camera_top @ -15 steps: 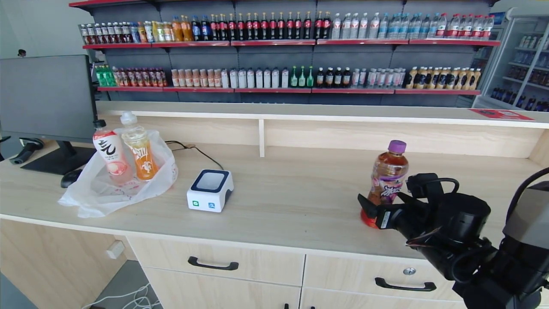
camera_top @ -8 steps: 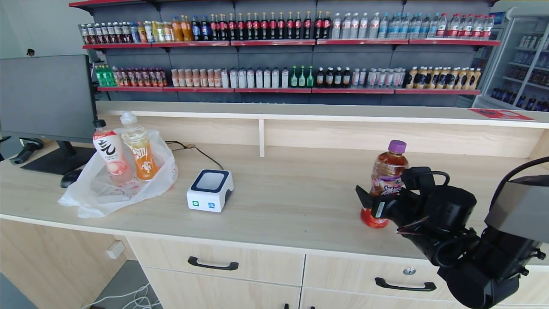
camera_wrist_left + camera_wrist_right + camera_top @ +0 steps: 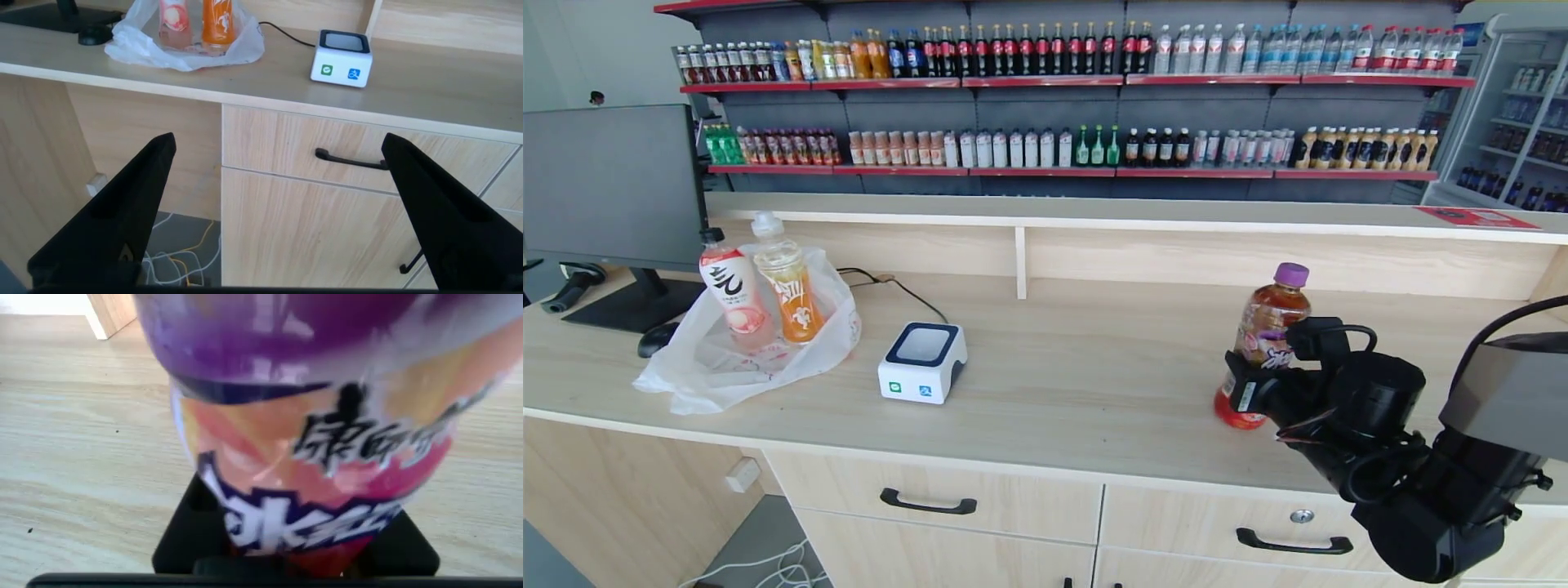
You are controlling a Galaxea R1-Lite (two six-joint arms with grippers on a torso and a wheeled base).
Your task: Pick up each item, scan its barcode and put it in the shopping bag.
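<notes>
While its rounded amber body tilts over the right end of the woodgrain counter (image 3: pixel 1078 384), the purple-capped plastic bottle (image 3: pixel 1270 322) sits clamped in the black right gripper (image 3: pixel 1258 382). Well leftward: boxy white scanner (image 3: pixel 923 362), crinkled translucent shopping bag (image 3: pixel 707 371). The left gripper (image 3: pixel 278 145) has its wedge-shaped fingers spread wide.

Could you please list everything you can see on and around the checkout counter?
purple-capped bottle: one, reddish drink, counter's right side, tilted
shopping bag: one, white, counter's left side
pink bottle: one, upright in the bag
orange bottle: one, upright in the bag
scanner: one, white with dark top, right of the bag
monitor: one, dark, far left
mouse: one, black, left of the bag
shelf bottles: many, mixed colours, back wall
left gripper: black, fingers open, facing the drawers
right gripper: black, fingers closed on the purple-capped bottle
</notes>
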